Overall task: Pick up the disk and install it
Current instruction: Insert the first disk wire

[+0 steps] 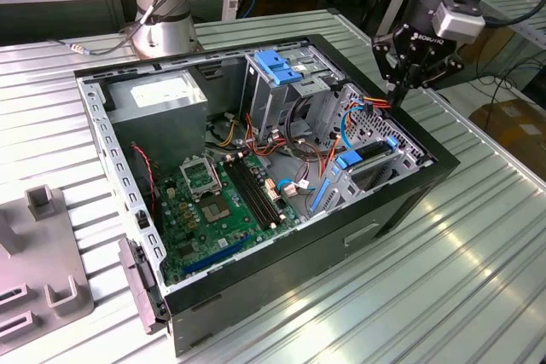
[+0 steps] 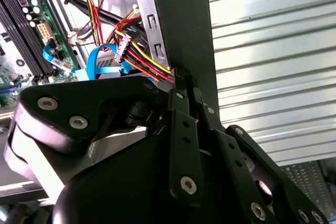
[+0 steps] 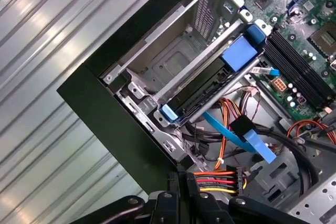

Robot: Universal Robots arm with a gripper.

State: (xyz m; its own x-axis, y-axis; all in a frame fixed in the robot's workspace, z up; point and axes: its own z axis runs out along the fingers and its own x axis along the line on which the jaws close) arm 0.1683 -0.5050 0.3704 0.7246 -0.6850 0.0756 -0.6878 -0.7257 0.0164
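Note:
The disk (image 1: 375, 153) lies in the low drive bay at the open computer case's corner on the exterior view's right, with its blue carrier rail (image 1: 348, 159) at the end. In the first wrist view the disk (image 3: 202, 90) is a dark slab under a blue tab (image 3: 239, 53). My gripper (image 1: 397, 95) hangs just above and behind that bay, by the case wall. In both wrist views the gripper (image 2: 184, 74) (image 3: 181, 178) has its fingers pressed together on a bundle of red, yellow and black power wires (image 3: 215, 179) that ends in a black connector (image 3: 240, 174).
The case (image 1: 409, 202) lies open on a slatted metal table (image 1: 478, 270). Inside are the motherboard (image 1: 217, 202), a tall drive cage topped by a fixed blue bracket (image 1: 277, 66), and a loose blue flat cable (image 3: 247, 140). The arm's base (image 1: 166, 31) stands behind; a grey fixture (image 1: 43, 287) sits at left.

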